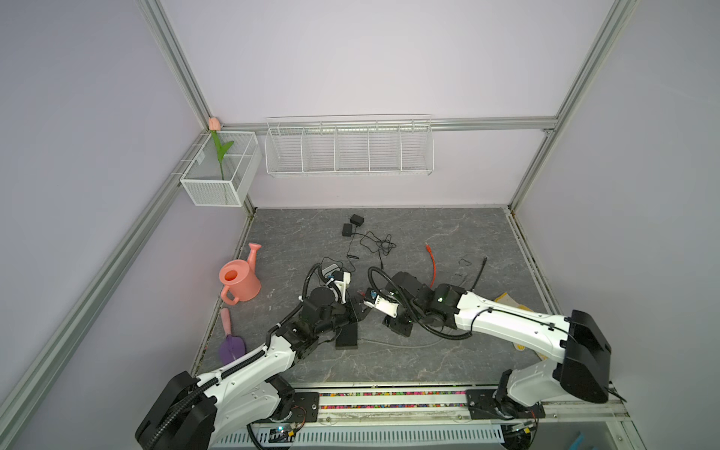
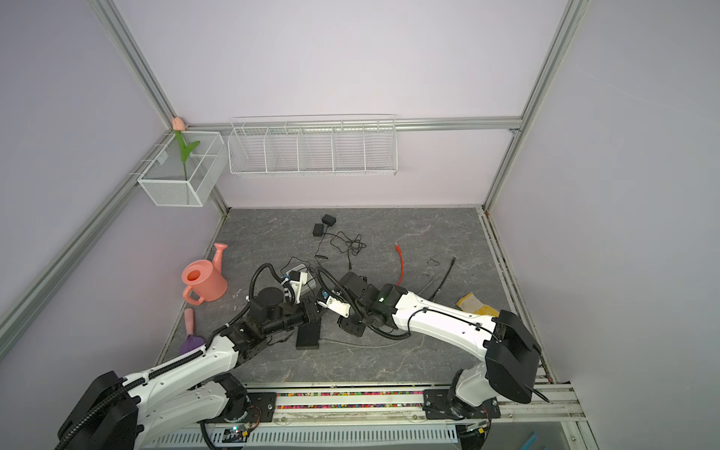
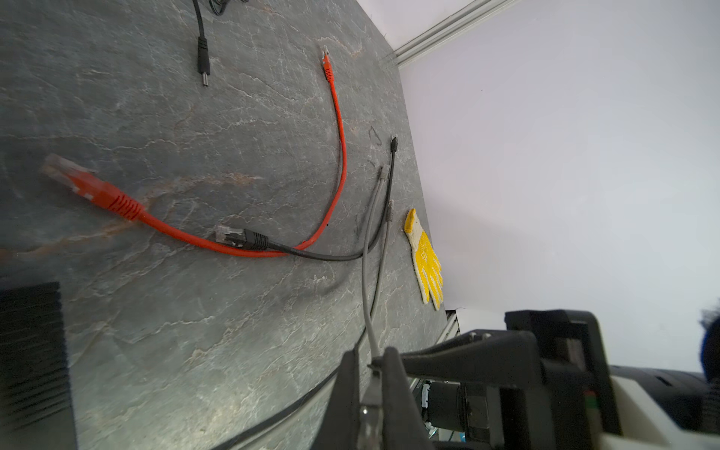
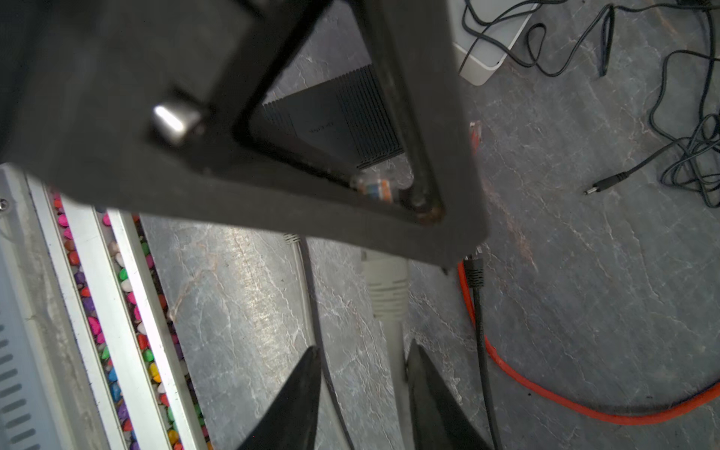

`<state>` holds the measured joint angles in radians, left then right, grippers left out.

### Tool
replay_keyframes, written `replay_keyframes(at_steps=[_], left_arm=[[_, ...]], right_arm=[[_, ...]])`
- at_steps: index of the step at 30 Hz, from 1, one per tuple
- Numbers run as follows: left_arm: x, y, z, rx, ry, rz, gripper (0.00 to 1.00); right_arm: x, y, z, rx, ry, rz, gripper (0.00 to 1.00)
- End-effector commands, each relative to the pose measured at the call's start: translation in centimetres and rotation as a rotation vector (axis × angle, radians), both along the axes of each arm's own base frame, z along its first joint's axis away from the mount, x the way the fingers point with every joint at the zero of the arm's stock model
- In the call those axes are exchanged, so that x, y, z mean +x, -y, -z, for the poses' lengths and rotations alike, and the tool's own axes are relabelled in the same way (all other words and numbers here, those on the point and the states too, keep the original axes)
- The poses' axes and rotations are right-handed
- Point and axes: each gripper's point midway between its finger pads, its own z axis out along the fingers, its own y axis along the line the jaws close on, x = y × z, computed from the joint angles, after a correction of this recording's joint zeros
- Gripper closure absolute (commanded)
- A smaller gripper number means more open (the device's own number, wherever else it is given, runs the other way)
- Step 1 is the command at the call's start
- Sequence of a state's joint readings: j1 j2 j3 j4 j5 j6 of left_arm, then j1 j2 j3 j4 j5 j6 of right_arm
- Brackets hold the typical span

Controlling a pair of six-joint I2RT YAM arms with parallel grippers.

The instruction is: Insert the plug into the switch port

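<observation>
Grey ribbed plug [image 4: 385, 296] pinched between black triangular left jaws

Robot lab cell: aluminium frame [image 1: 177, 70], lavender panels [image 1: 370, 58].

Stereo head sat high at your front edge, looking steeply down over the whole table [image 1: 428, 370]. Your wrist cameras ran low and close; both caught the black switch [image 3: 31, 350].
</observation>
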<state>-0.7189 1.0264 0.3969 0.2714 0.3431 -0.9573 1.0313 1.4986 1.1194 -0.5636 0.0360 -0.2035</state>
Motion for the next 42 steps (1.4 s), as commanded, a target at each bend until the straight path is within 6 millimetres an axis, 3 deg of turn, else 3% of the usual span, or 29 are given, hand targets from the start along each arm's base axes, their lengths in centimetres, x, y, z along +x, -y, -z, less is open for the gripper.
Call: replay_keyframes(at_steps=[1,9,20,25,26,28,30,33,37,39,42], left_arm=[[0.2,0.1,-1.5,-0.019,0.031,-0.004,0.97],[0.0,0.1,-1.3,-0.014,0.032,0.003,0.97],[0.0,0.2,-1.3,-0.012,0.032,0.008,0.97],[-0.2,0.0,-1.1,-0.006,0.03,0.01,0.97],[-0.2,0.0,-1.0,-0.002,0.028,0.01,0.94],[-0.4,-0.2,-0.8,0.034,0.035,0.019,0.73],[-0.2,-1.4,-0.6,0.125,0.054,-0.011,0.52],[0.2,-4.0,-1.4,0.202,0.096,-0.102,0.33],[0.9,-8.1,-1.6,0.221,0.099,-0.237,0.28],[1.3,-10.1,0.0,0.231,0.052,-0.295,0.29],[1.6,-11.2,2.8,0.249,-0.023,-0.314,0.3]], right_arm=[[0.4,-1.0,-0.4,0.005,0.011,-0.031,0.62],[0.8,-1.6,-0.8,0.011,0.021,-0.039,0.67],[1.0,-1.4,-0.8,0.016,0.026,-0.023,0.93],[1.0,-1.4,-0.9,0.026,0.029,-0.017,0.93],[1.0,-1.4,-0.9,0.026,0.03,-0.015,0.94],[1.2,-1.3,-1.0,0.022,0.039,-0.007,0.94],[1.4,-1.0,-0.9,0.004,0.047,0.001,0.94],[1.6,-0.4,-0.4,-0.032,0.054,0.008,0.93],[1.7,0.2,1.1,-0.09,0.046,0.017,0.93],[1.8,0.4,2.0,-0.125,0.043,0.017,0.93],[2.3,0.9,4.0,-0.211,0.037,0.026,0.93]])
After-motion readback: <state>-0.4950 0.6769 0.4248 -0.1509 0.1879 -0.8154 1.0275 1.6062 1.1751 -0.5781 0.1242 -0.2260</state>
